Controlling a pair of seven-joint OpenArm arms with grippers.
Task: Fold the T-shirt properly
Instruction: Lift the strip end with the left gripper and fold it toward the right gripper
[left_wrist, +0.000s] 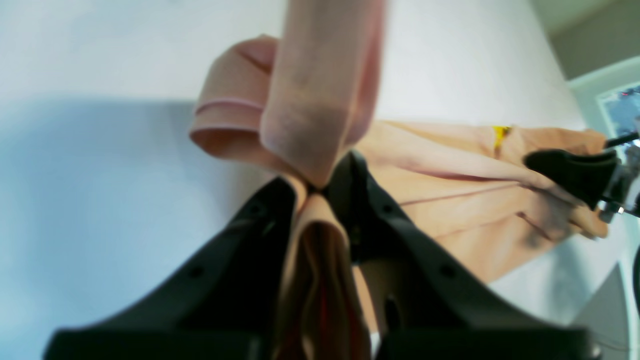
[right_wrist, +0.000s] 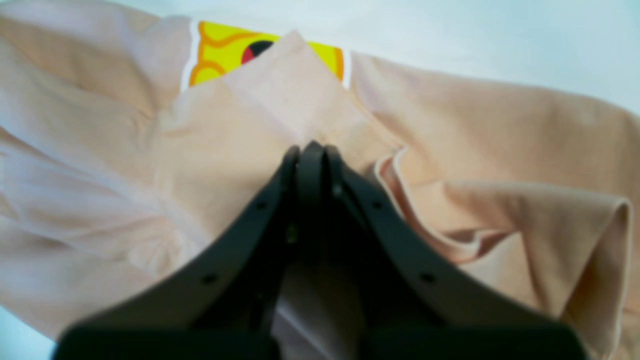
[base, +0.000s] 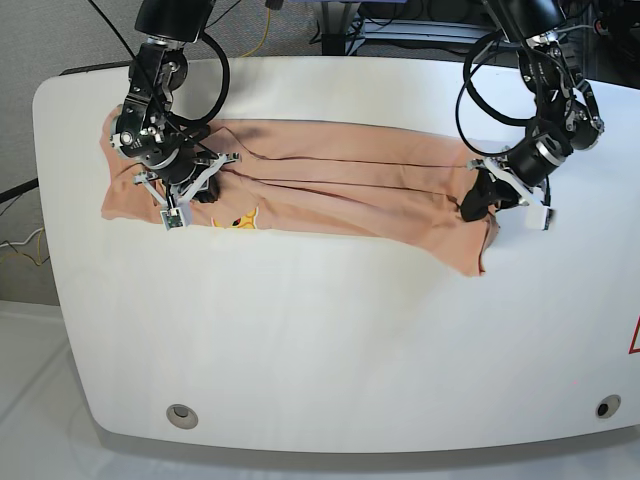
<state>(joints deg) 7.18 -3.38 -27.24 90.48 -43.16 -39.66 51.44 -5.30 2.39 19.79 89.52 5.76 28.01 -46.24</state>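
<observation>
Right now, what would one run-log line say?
left gripper: shut on T-shirt | right gripper: shut on T-shirt | table: shirt stretched between

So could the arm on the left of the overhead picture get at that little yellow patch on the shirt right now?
Probably not as things stand. The yellow label lies right beside that right end effector, with nothing between them, but the end effector is already shut on a fold of the T-shirt, so it would have to let go first.

— Non-task items present?
— A white table (base: 320, 340). A round metal fitting (base: 181, 413) near its front left corner; another (base: 603, 407) near its front right. Cables (base: 20, 250) hang off its left edge.
</observation>
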